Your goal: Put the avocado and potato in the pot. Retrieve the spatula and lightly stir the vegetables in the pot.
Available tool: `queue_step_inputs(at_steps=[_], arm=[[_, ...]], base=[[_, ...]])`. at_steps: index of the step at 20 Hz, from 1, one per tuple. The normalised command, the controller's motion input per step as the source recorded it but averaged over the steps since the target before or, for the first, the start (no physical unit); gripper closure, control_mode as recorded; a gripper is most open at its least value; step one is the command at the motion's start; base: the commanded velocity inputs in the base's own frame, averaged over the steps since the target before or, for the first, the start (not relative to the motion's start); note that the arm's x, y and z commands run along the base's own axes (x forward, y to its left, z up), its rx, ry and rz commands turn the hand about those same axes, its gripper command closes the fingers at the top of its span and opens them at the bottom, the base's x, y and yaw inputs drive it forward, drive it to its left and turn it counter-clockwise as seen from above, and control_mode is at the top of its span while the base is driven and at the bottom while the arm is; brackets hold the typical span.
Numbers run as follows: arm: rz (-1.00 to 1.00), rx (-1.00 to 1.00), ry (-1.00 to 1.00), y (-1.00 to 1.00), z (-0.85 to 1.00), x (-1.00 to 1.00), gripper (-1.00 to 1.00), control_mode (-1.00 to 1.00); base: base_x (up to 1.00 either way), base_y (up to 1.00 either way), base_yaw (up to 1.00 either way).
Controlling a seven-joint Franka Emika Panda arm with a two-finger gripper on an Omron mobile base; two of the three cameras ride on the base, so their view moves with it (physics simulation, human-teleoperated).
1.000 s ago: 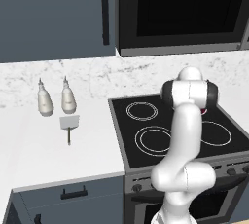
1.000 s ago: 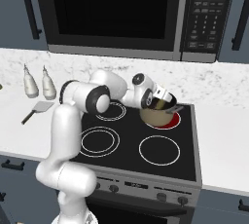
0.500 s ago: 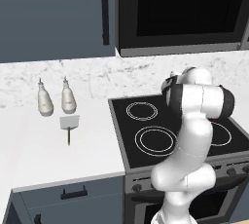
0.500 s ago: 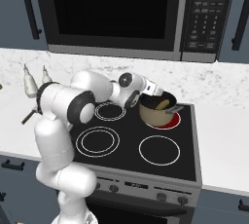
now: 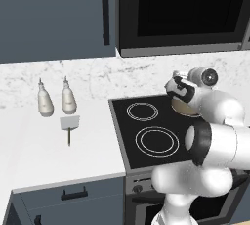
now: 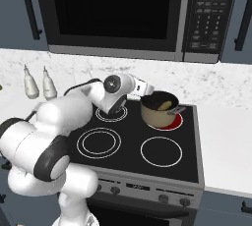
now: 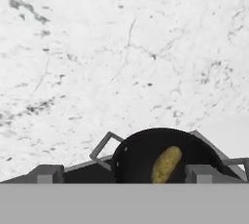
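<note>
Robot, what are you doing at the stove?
The robot is cooking. Its hand is open and holds nothing, beside the pot on the stove. The potato lies inside the pot. The spatula lies on the counter near two white bottles, not picked up yet. Fetching it for stirring looks like the next job.

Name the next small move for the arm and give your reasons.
Probably swing the end effector away from the pot and left across the counter toward the spatula. The potato already lies inside the pot, the end effector is open and empty, and the spatula sits untouched below the two bottles. Whether the avocado is in the pot cannot be told.
</note>
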Motion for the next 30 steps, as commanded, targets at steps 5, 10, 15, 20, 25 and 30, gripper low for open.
queue_step_inputs(at_steps=[5, 10, 15, 20, 25, 30], arm=[[0.13, 0.0, 0.11, 0.73, 0.44, -1.0, -1.0, -1.0], [0.11, 0.0, 0.13, 0.98, 0.2, -0.96, -1.0, -1.0], [0.2, -0.1, 0.21, 1.0, 0.1, -0.54, -1.0, -1.0], [0.28, -0.19, 0.27, 1.0, 0.0, -0.28, -1.0, -1.0], [0.27, -0.24, 0.23, 1.0, 0.0, -0.16, -1.0, -1.0], [0.25, -0.3, 0.08, 1.0, -0.1, -0.16, -1.0, -1.0]], base=[[0.0, 0.0, 0.0], [0.0, 0.0, 0.0], [0.0, 0.0, 0.0], [0.0, 0.0, 0.0], [0.0, 0.0, 0.0], [0.0, 0.0, 0.0]])
